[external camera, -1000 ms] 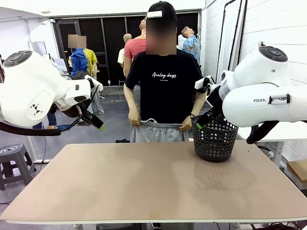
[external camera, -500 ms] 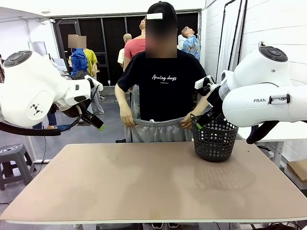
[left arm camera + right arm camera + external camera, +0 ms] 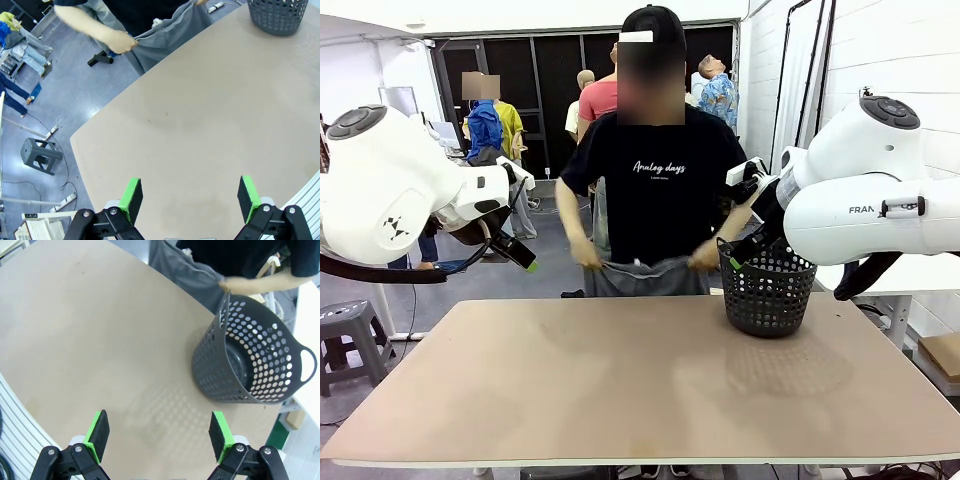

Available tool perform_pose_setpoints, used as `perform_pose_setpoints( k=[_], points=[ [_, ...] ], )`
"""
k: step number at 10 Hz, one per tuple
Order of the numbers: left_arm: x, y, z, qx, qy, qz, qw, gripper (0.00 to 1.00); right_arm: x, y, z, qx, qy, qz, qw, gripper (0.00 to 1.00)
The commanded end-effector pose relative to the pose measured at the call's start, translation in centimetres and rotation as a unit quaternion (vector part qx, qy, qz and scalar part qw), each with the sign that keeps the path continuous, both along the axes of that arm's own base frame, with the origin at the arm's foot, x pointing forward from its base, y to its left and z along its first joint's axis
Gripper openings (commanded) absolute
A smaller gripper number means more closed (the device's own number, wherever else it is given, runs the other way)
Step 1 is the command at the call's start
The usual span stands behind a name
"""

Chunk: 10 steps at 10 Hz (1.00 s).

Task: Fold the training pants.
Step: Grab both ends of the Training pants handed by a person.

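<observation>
A person at the far side of the table holds the light grey training pants point(image 3: 642, 277) by the waistband with both hands, just beyond the table's far edge; the legs hang down out of sight. The pants point(image 3: 167, 37) also show at the top of the left wrist view, and the pants point(image 3: 185, 267) at the top of the right wrist view. My left gripper point(image 3: 189, 196) is open high over the bare tabletop. My right gripper point(image 3: 159, 434) is open too, above the table short of the basket. Nothing lies between either pair of fingers.
A black mesh basket point(image 3: 767, 288) stands at the table's far right, empty inside point(image 3: 250, 362). The tan tabletop point(image 3: 640, 380) is bare. A grey stool point(image 3: 37, 155) stands on the floor to the left. Other people are in the background.
The person has lowered the pants' waistband toward the table's far edge and leaned forward a little. Neither arm has moved.
</observation>
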<state>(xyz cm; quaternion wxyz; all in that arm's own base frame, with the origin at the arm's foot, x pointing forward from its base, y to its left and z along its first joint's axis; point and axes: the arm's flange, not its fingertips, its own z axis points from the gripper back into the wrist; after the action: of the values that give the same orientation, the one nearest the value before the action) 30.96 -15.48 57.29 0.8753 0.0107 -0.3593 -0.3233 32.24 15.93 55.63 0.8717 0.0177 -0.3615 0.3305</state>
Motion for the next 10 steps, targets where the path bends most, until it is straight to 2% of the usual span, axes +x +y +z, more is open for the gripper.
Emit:
perform_pose_setpoints(
  k=[1, 10],
  points=[
    [-0.01, -0.04, -0.01, 0.000, 0.000, 0.000, 1.000, 1.00, 0.05, 0.02, -0.09, 0.000, 0.001, 0.000, 1.000, 1.00],
    [-0.01, -0.04, -0.01, 0.000, 0.000, 0.000, 1.000, 1.00, 0.05, 0.02, -0.09, 0.000, 0.001, 0.000, 1.000, 1.00]
  ],
)
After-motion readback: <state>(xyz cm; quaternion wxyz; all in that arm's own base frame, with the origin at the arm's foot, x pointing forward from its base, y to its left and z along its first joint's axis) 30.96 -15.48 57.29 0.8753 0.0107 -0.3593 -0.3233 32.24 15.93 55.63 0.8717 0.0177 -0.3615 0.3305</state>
